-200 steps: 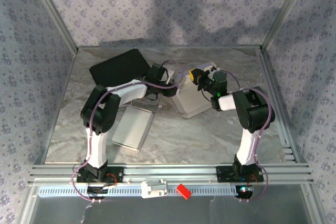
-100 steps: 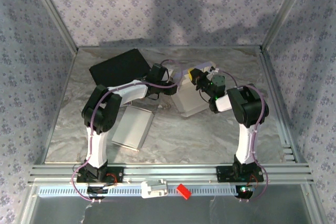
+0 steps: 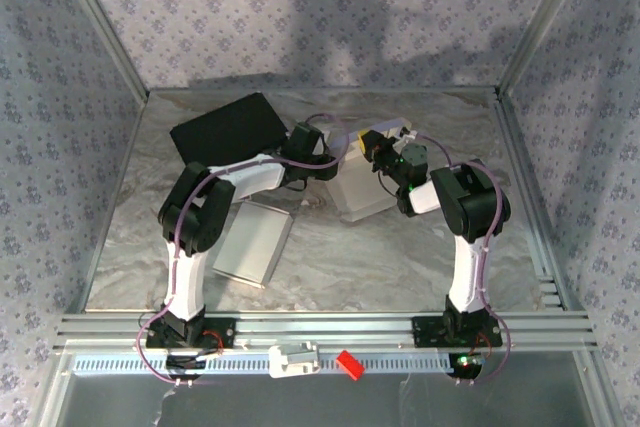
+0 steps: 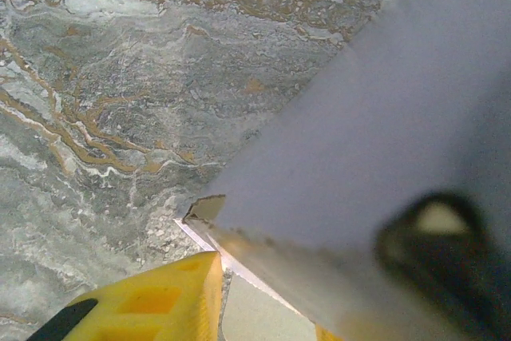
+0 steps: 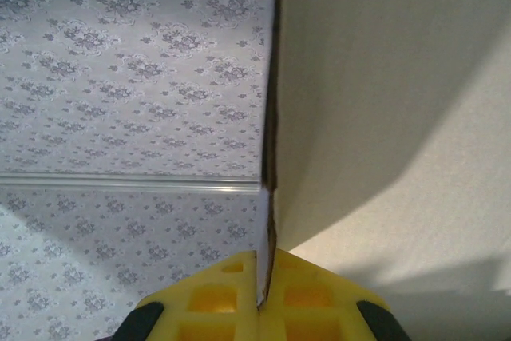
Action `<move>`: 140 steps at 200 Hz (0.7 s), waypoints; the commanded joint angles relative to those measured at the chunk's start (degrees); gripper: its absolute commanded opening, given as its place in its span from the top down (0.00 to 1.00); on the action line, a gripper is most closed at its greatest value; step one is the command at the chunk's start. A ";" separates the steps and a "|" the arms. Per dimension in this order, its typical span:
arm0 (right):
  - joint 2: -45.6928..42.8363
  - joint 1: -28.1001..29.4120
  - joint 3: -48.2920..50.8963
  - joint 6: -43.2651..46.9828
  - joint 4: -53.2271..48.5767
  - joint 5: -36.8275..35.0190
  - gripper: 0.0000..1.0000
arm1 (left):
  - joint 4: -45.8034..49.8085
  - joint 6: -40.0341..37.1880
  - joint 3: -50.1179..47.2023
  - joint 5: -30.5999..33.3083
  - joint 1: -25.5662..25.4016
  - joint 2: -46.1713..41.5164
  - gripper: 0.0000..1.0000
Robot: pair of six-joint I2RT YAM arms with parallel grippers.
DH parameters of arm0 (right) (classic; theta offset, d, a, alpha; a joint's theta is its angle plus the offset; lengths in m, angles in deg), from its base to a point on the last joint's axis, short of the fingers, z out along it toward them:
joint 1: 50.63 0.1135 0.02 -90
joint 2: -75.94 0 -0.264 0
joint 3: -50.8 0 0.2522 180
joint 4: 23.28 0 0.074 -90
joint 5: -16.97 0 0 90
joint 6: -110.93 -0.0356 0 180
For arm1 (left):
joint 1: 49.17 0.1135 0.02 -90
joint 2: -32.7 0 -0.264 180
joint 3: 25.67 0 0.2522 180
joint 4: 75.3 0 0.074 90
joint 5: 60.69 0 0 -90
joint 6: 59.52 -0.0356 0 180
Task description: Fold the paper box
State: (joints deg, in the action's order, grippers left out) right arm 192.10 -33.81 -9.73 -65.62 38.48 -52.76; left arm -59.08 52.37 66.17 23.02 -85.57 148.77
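At the upper left of the top view lies a flat black rectangular sheet (image 3: 225, 127). Below it, on the grey marbled table (image 3: 330, 267), is a pale shallow tray with raised rims, and both lie well clear of the work. Just left of centre, the left gripper (image 3: 328, 162) meets the left side of the white paper box (image 3: 360, 192). In its wrist view one yellow finger (image 4: 152, 301) stands apart from its mate with a panel edge between them, and we cannot tell if they pinch. The box sits at centre, between the two grippers, and seems to run toward the upper right. On its upper right side, the right gripper (image 3: 378, 150) has its yellow fingers (image 5: 223, 293) closed tight on a thin upright wall. We judge both arms equally near, and nothing blocks the fold.
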 commanded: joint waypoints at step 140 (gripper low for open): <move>2.14 2.97 0.80 -6.24 -9.30 -2.53 1.00 | -9.24 0.01 2.06 9.62 -1.04 4.16 0.71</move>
State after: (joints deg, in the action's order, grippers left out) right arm 192.84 -32.22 -10.12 -70.77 39.07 -58.92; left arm -64.74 54.16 66.17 31.28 -86.82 150.74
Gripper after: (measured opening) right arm 0.059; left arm 0.295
